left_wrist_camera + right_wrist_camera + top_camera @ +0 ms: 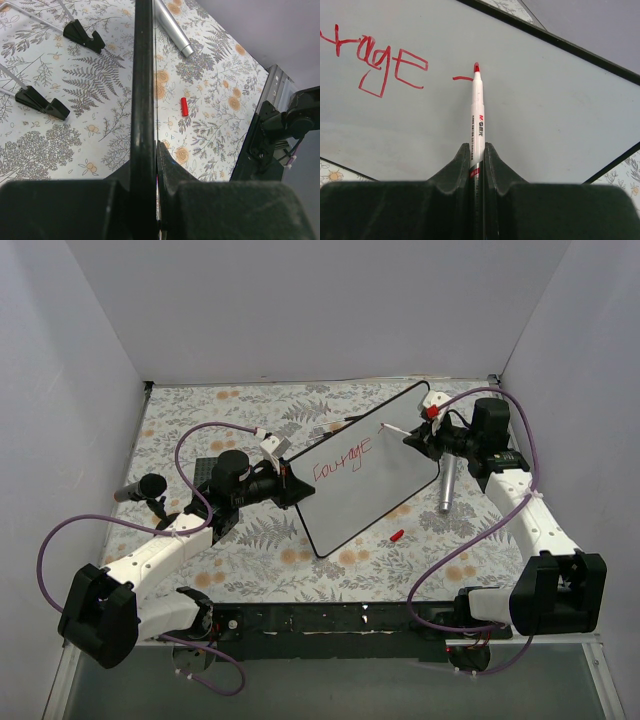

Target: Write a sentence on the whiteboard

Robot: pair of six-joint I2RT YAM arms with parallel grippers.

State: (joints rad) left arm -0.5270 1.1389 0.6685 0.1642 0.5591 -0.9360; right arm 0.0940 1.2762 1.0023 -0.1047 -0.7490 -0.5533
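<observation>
The whiteboard (375,485) stands tilted in the middle of the floral table. My left gripper (287,483) is shut on its left edge. In the left wrist view the jaws of that gripper (156,165) clamp the board's black rim (142,75), seen edge-on. The sentence (343,460) reads "courage" in red. My right gripper (477,150) is shut on a white marker (478,115). Its red tip (476,67) touches the whiteboard (555,115) at the end of a short red dash (462,78), to the right of the letters "rage" (380,60). In the top view the right gripper (412,437) is at the board's upper right.
A red marker cap (397,535) lies on the table below the board's right side, the same cap (184,106) showing in the left wrist view. A silver cylinder (445,490) lies to the board's right. A black cylinder (140,487) sits at far left. The board's black feet (42,102) rest on the cloth.
</observation>
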